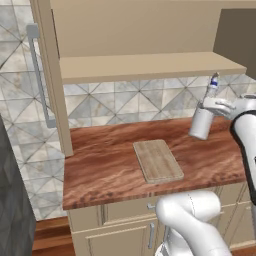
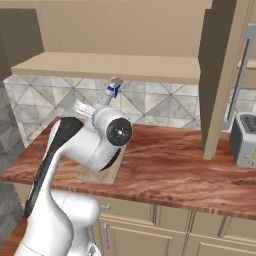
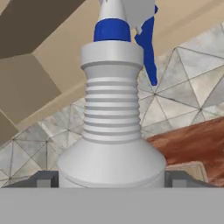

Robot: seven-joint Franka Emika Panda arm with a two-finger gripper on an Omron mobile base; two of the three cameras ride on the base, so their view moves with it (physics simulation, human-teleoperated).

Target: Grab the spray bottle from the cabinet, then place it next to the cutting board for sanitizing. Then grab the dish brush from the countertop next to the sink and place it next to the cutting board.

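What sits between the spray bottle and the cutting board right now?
Bare countertop, seen in the left base view: the spray bottle hangs right of the cutting board.

Spray bottle (image 3: 111,131) cut off at top of hand view, nozzle tip out of frame; base hidden below bottom edge. In right base view, cutting board (image 2: 100,175) mostly covered by the arm, one corner showing at lower centre. Hand (image 1: 212,106) at right of left base view too small to tell finger contact. Cabinet (image 1: 145,35) top cut off by upper edge.
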